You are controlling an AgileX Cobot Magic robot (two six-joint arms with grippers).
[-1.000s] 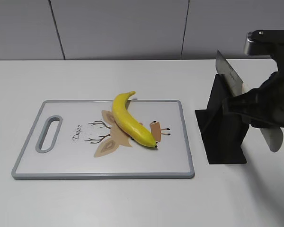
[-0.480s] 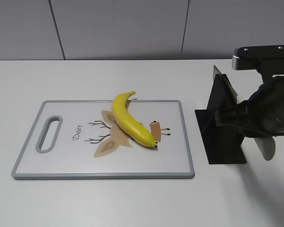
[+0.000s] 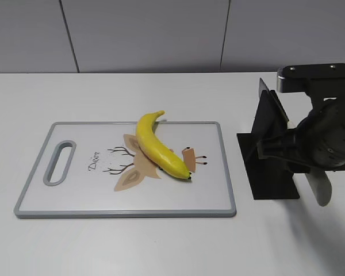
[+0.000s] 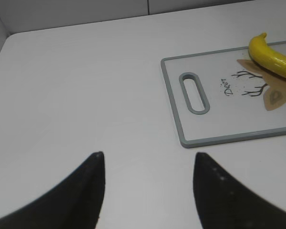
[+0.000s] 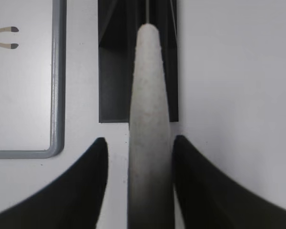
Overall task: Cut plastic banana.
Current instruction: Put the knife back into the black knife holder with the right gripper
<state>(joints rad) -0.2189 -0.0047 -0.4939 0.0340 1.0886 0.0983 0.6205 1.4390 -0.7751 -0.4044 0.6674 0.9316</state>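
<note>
The plastic banana [image 3: 158, 146] lies whole and slantwise on the middle of the white, grey-rimmed cutting board [image 3: 126, 213]; it also shows in the left wrist view [image 4: 271, 59]. My right gripper [image 3: 276, 152] is at the black knife stand [image 3: 270, 172]. In the right wrist view my right gripper [image 5: 139, 138] straddles the pale knife handle [image 5: 150, 95]. The right finger touches the handle and the left finger stands apart from it. The blade is down in the stand [image 5: 114, 71]. My left gripper [image 4: 148, 154] is open and empty over bare table, left of the board [image 4: 171, 95].
The knife stand sits just right of the board's right edge. The pale handle [image 3: 322, 192] sticks out toward the table's front right. A grey wall runs behind the table.
My right gripper has moved down at the stand. The knife blade, raised above the stand one second ago, has dropped into it. The banana and board have not moved.
</note>
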